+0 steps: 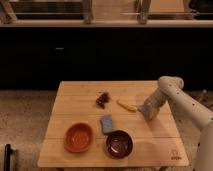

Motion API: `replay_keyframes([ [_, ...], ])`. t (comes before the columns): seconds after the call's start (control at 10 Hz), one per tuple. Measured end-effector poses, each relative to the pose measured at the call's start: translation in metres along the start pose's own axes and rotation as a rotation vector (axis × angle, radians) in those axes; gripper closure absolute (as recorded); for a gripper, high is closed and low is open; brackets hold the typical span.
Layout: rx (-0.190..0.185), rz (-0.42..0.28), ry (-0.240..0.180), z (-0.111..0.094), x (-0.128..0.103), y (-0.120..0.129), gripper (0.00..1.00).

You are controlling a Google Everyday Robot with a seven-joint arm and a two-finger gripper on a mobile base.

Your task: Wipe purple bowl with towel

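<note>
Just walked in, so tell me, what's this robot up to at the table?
The robot's arm reaches in from the right, its tool low over the wooden table beside a yellow item. The towel lies untouched near the purple bowl, with an orange bowl alongside, so wiping has not begun.

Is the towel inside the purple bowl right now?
No, the towel lies on the table just behind the purple bowl, while the gripper hangs over the table's right side.
</note>
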Motion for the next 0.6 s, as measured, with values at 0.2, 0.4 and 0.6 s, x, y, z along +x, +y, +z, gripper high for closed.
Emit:
replay_keyframes([
  [0.2, 0.0, -0.005, -0.002, 0.0, 0.0004, -0.0004, 0.72],
  [0.4, -0.003, -0.015, 0.002, 0.0004, -0.0001, -0.0006, 0.92],
  [0.6, 0.002, -0.023, 0.005, -0.0011, -0.0009, -0.0029, 1.0],
])
